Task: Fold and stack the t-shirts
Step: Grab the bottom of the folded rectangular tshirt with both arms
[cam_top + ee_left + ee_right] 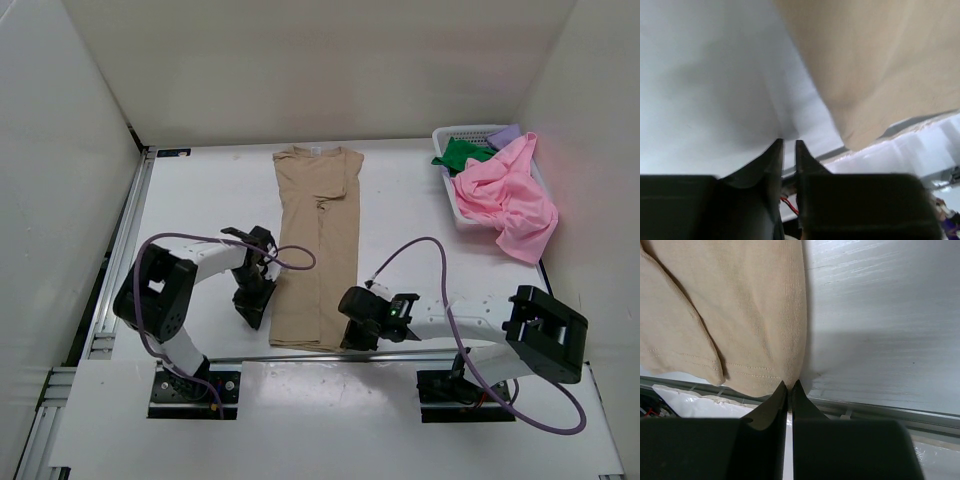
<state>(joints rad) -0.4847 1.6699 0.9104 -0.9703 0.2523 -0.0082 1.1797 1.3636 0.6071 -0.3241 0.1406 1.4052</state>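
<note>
Closest to me, the right gripper is pressed together at the near right corner of the tan t-shirt — whether cloth is pinched, I can't tell. The left gripper stands a sliver apart, empty, just beside the shirt's left edge. That shirt lies folded lengthwise mid-table; the pink t-shirt drapes over the basket.
</note>
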